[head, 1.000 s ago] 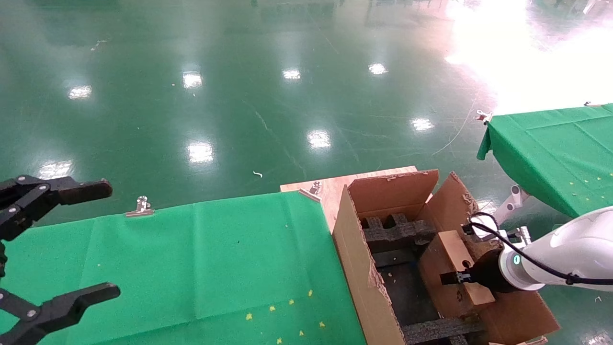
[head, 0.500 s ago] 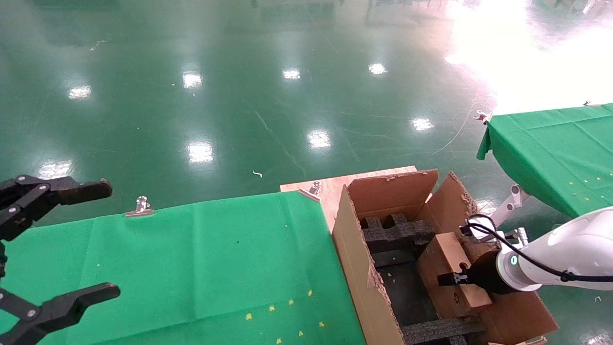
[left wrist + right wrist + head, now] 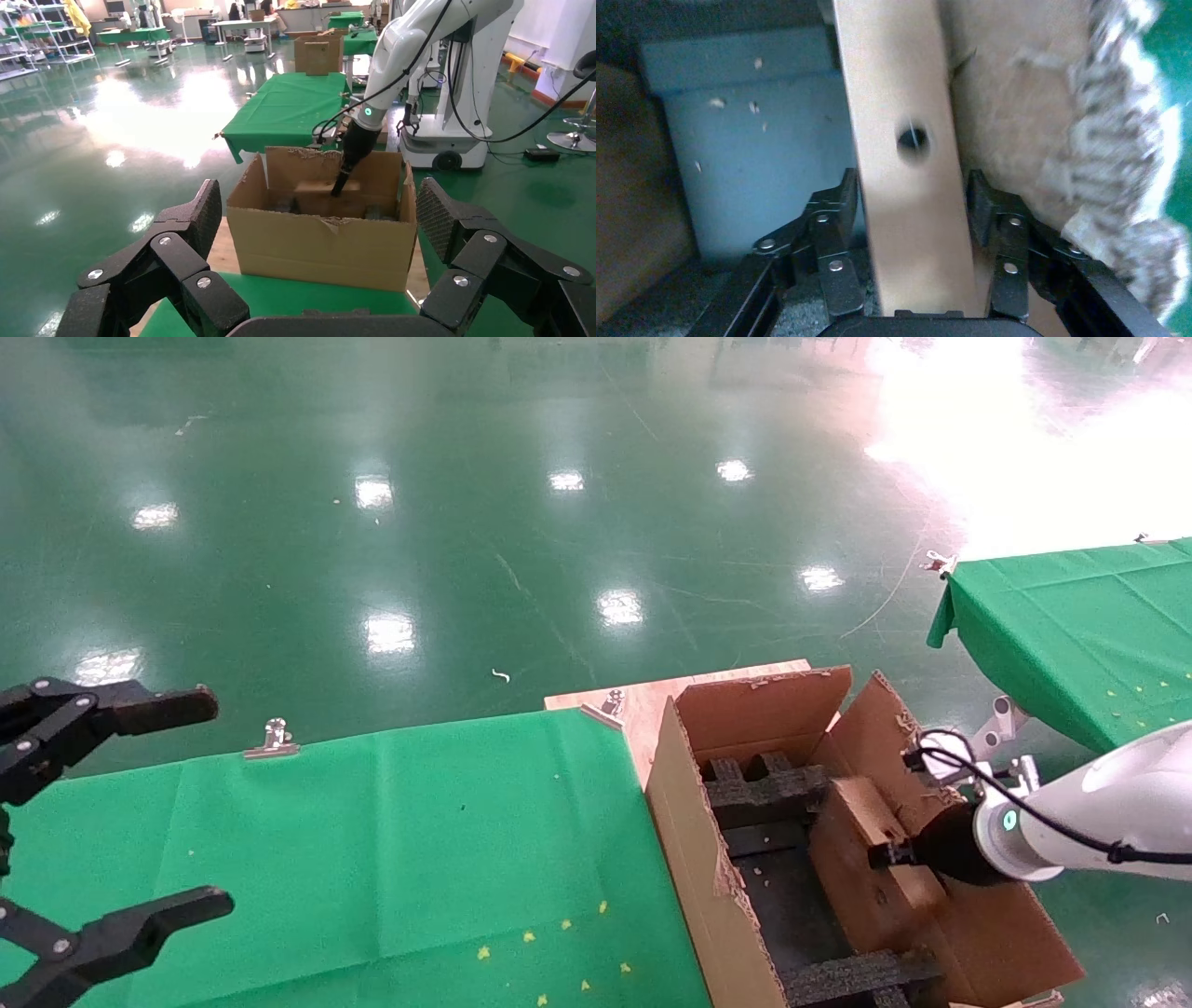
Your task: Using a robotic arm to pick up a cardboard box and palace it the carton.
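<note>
The large torn-flapped carton [image 3: 694, 859] stands at the green table's right end, with black foam dividers [image 3: 764, 794] inside. My right gripper [image 3: 889, 854], on the white arm with the teal ring, reaches into it and is opening around the small cardboard box [image 3: 861, 859], which sits tilted low inside. In the right wrist view the box [image 3: 905, 175], round hole up, stands between the fingers [image 3: 838, 210]. My left gripper [image 3: 216, 803] hangs open and empty at the far left. Its wrist view shows the carton [image 3: 323, 246] and the box [image 3: 316, 200] inside.
A green cloth [image 3: 372, 859] covers the table and is held by a metal clip [image 3: 273, 740]. A wooden board [image 3: 652, 705] lies under the carton. A second green table [image 3: 1080, 626] stands at the far right. Shiny green floor lies beyond.
The right gripper has risen a little and is opening, and the box now tilts towards the foam dividers. The left arm has not moved.
</note>
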Tool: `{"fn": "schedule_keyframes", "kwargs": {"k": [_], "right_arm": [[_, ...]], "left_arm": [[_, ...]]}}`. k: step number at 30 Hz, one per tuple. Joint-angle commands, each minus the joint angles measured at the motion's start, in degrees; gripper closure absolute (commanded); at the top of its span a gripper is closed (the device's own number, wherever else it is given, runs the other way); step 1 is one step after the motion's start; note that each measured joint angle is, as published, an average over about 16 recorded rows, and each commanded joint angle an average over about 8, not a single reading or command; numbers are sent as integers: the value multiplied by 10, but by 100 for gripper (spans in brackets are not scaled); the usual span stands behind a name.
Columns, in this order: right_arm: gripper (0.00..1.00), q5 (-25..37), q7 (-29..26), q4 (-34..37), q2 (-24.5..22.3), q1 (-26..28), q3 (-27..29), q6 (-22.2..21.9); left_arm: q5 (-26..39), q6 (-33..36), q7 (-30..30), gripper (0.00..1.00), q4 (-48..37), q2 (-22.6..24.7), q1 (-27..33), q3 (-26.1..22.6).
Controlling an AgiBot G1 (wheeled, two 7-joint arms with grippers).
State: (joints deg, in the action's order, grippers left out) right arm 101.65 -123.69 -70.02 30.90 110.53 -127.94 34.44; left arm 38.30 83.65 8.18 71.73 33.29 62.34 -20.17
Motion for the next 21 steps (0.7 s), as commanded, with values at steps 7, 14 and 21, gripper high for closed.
{"fn": "schedule_keyframes", "kwargs": {"k": [7, 14, 21], "right_arm": [[0, 22, -7, -22, -15, 41, 10, 7], [0, 20, 6, -63, -27, 99, 40, -6], [0, -91, 87, -79, -17, 146, 89, -19]], "left_arm": [[0, 0, 0, 0, 0, 0, 0, 0], [0, 0, 0, 0, 0, 0, 0, 0], [0, 0, 0, 0, 0, 0, 0, 0]]}}
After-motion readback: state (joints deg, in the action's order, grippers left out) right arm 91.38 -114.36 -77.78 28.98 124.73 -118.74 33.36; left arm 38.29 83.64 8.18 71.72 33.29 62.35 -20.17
